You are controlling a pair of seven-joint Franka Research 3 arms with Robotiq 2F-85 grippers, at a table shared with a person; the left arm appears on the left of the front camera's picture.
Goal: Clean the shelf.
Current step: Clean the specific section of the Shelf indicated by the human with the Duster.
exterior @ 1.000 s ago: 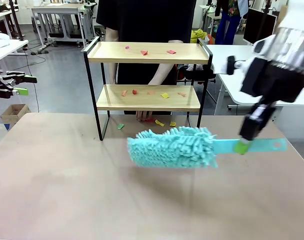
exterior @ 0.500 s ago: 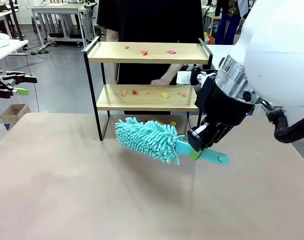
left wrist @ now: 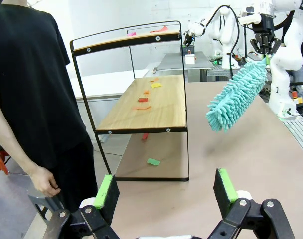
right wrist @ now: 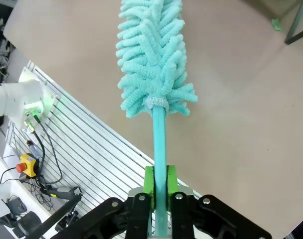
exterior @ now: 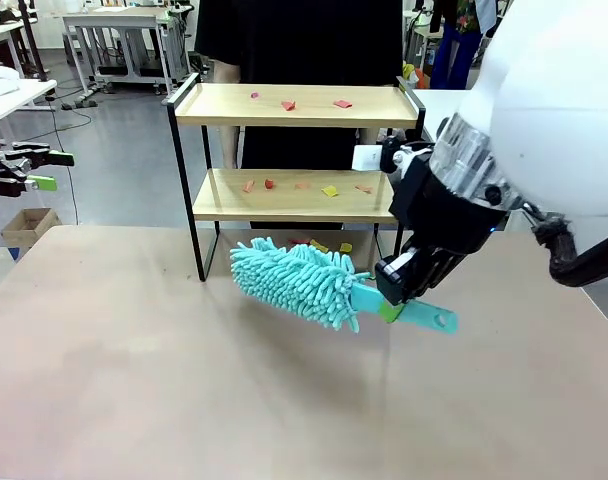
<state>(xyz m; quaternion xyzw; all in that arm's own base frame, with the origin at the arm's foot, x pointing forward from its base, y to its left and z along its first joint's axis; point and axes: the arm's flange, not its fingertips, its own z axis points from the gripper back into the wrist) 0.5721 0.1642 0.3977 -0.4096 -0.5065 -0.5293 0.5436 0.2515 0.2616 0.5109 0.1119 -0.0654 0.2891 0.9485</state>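
Right hand (exterior: 389,303) clamped on the duster (exterior: 294,280) handle — head has swung from level to tilted, now just before the shelf (exterior: 294,213) at the counter's (exterior: 134,380) far edge; scraps (exterior: 329,190) unswept. Left hand (left wrist: 164,191) open, idle.

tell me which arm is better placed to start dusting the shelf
Right: the right gripper is shut on the duster, head just before the shelf; the left gripper is open and empty.
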